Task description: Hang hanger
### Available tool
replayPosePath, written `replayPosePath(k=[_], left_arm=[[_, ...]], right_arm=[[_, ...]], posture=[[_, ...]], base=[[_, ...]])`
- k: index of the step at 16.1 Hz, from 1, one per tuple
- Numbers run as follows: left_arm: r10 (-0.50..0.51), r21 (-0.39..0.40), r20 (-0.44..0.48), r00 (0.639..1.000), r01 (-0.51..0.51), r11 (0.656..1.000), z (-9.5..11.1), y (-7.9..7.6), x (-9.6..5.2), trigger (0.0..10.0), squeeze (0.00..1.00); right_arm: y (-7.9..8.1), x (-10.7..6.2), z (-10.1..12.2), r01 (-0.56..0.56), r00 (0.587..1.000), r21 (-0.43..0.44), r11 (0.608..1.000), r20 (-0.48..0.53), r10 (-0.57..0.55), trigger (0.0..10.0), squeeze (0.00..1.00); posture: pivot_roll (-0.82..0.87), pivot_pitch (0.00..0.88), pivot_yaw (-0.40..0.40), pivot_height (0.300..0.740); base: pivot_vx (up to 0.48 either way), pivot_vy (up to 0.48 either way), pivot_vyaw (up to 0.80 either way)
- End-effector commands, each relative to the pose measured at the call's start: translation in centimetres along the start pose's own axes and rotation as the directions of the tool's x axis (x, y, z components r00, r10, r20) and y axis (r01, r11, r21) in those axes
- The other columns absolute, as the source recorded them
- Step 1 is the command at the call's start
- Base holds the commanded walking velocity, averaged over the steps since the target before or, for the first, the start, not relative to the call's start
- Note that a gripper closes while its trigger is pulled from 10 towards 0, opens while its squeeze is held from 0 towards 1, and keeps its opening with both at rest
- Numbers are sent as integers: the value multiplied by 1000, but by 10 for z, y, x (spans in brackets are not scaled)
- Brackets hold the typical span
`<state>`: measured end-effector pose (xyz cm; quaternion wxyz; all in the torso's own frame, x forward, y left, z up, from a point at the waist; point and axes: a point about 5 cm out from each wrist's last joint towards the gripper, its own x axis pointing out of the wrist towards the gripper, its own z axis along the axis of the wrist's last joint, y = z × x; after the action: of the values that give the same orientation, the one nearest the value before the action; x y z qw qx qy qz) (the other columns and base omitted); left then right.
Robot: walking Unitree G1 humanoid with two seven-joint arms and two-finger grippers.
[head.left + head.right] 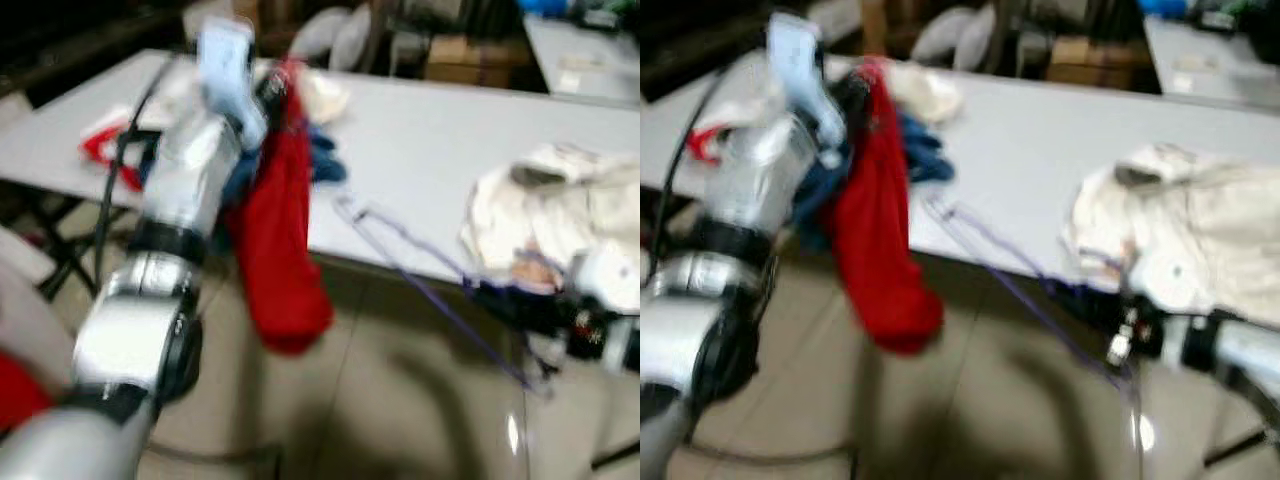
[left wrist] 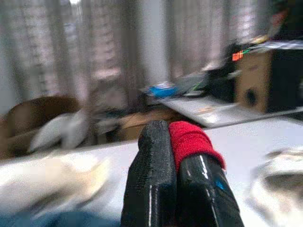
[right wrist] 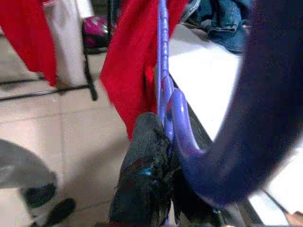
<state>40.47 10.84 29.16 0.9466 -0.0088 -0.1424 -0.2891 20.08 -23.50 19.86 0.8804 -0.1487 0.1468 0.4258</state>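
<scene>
**A:** Starting nearest, what does each arm have?

**B:** The right gripper (image 3: 158, 156), low on the right over the floor (image 1: 400, 400), has its fingers clenched on the hook end of the purple hanger (image 1: 420, 275). The right wrist view shows the hook pinched between them. From there the hanger's thin frame slants up and left, with its far end at the near edge of the table (image 1: 430, 150).

**A:** And the left?

**B:** The left gripper (image 2: 176, 156) is raised at the table's near left edge. Its fingers are pressed together on a fold of the red garment (image 1: 280, 240), which hangs from them down past the table edge towards the floor.

**A:** Is the garment on the hanger?

**B:** It doesn't look so. In the head views the two are near each other but apart. The right wrist view shows red cloth just behind the hanger's stem, though I can't tell if they touch.

**A:** So how far along is it?

**B:** Both things are picked up. I'd judge that putting the garment on the hanger, if that is meant, and hanging it up are left. I can make out no rail.

**A:** What's farther off?

**B:** Blue clothes (image 1: 320, 160) behind the red garment, a cream heap (image 1: 550, 210) on the table's right, and boxes (image 1: 460, 55) beyond, all blurred.
</scene>
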Motion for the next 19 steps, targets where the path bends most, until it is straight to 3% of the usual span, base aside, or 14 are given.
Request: replayPosePath(k=[1,4,6,7,9,10,11,12,13,14,15,17,18,19], left_arm=[[-15,13,83,996,14,1000,25,5,4,10000,0],[-137,-19,193,972,143,990,62,-10,19,10000,0],[-234,-41,281,931,255,966,87,-24,20,10000,0],[-247,-42,324,913,275,961,101,-23,18,10000,0],[-231,-45,406,884,271,961,132,-9,7,10000,0],[-212,-35,448,868,254,967,148,2,-3,10000,0],[-191,-37,487,852,239,970,161,10,-13,10000,0],[-185,-35,507,842,234,972,168,14,-19,10000,0],[-173,-31,519,837,220,975,172,17,-23,10000,0],[-150,-26,523,839,192,981,174,21,-28,10000,0],[-133,-24,502,855,167,986,169,24,-31,10000,0],[-109,-19,428,897,129,991,144,27,-34,10000,0],[-108,-6,317,942,116,993,109,20,-34,10000,0],[-133,-35,211,968,143,989,72,9,-33,10000,0]], right_arm=[[4,-1,9,-50,998,-6,999,24,50,10000,0],[9,19,20,-156,987,-38,987,41,158,10000,0],[-19,47,21,1,1000,-136,991,5,0,10000,0],[-37,54,28,94,996,-188,978,16,-93,10000,0],[-74,56,52,257,966,-296,920,57,-252,10000,0],[-96,52,74,362,932,-338,869,126,-339,10000,0],[-116,46,103,497,867,-362,789,241,-436,10000,0],[-127,42,120,575,816,-358,736,319,-482,10000,0],[-132,38,137,621,773,-322,714,404,-490,10000,0],[-136,33,160,672,708,-295,679,524,-473,10000,0],[-136,35,166,666,707,-317,675,558,-435,10000,0],[-130,51,155,588,773,-370,719,519,-365,10000,0],[-120,68,132,464,857,-419,781,435,-275,10000,0],[-113,73,115,392,897,-430,814,376,-234,10000,0]], posture=[[-88,0,66,740],[-86,0,65,740],[-82,0,63,740],[-66,0,50,740],[-56,0,39,740],[-54,0,33,740],[-53,0,30,740],[-49,0,22,740],[-45,0,15,740],[-39,0,6,740],[-36,0,0,740],[-34,0,-7,740],[-31,0,-9,740],[-34,0,-4,740]], base=[[412,0,0],[410,0,0],[409,0,0],[409,0,0],[407,0,0],[405,0,0],[409,0,0],[409,0,0],[412,0,0],[409,0,0],[398,0,0],[399,0,0],[356,0,0],[0,0,0]])
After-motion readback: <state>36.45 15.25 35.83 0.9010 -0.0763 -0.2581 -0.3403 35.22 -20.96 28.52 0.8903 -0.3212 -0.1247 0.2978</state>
